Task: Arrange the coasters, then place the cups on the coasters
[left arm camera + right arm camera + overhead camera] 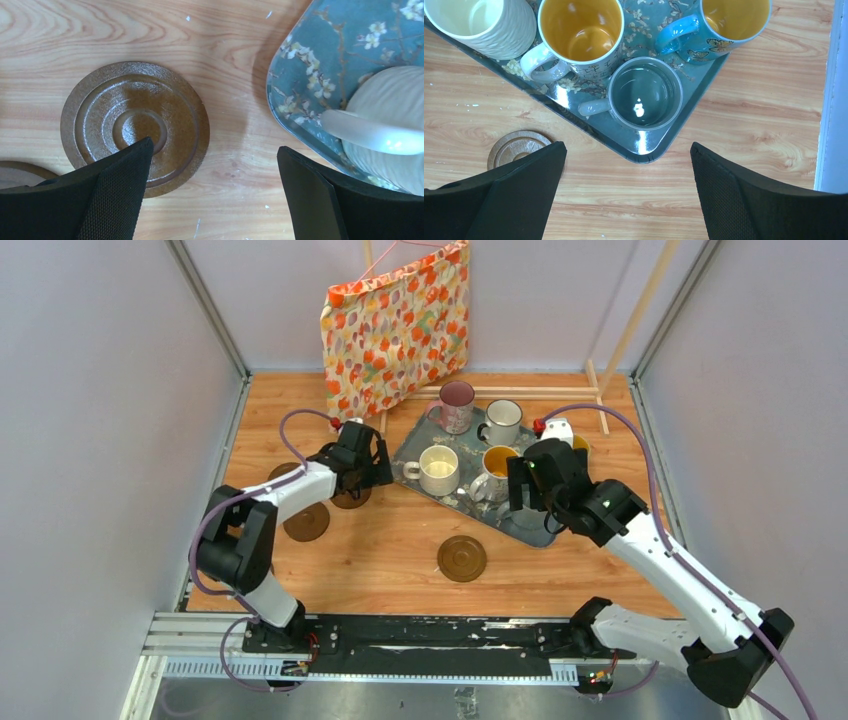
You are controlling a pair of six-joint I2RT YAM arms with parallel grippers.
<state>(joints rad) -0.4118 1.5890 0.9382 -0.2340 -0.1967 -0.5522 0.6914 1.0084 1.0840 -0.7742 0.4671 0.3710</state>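
Observation:
Brown ringed coasters lie on the wooden table: one (461, 558) in front of the tray, two (306, 522) at the left, one (132, 117) under my left gripper. My left gripper (215, 147) is open and empty over bare wood between that coaster and the floral tray (320, 60). On the tray stand a pink cup (457, 405), a dark-rimmed white cup (503, 420), a cream cup (479, 22), a yellow-inside white cup (580, 32), a grey cup (645, 94) and a blue-handled cup (724, 22). My right gripper (628, 146) hangs open just off the tray's near corner, by the grey cup.
A floral fabric bag (398, 325) leans at the back wall behind the tray. Thin wooden sticks (600, 390) stand at the back right. White walls close in both sides. A coaster edge (20, 172) shows left of my left fingers.

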